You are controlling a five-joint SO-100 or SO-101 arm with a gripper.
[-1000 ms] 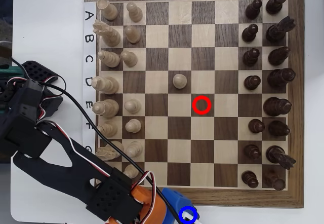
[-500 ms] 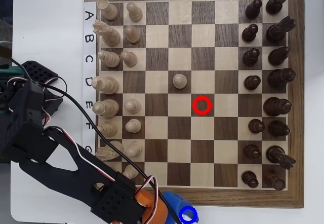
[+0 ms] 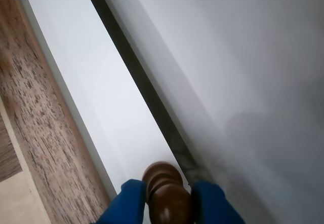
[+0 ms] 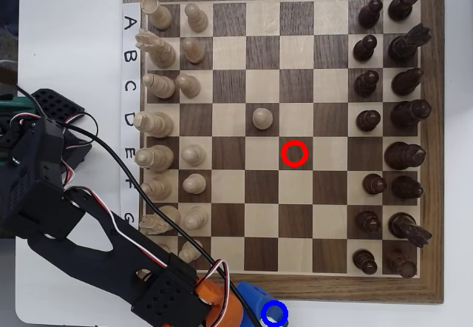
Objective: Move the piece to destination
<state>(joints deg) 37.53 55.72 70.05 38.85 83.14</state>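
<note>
Gripper (image 3: 167,203), blue-fingered, is clamped on the dark brown pawn (image 3: 164,193) over the white tabletop (image 3: 101,82), just off the chessboard's (image 4: 332,286) lower edge, at the blue ring (image 4: 274,314).

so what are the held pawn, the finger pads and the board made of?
Pawn: looks like dark brown wood, glossy, with a highlight on its round head. Finger pads: blue, matte, probably plastic or rubber. Chessboard: wood, grain visible in the border and squares, low sheen.
</note>
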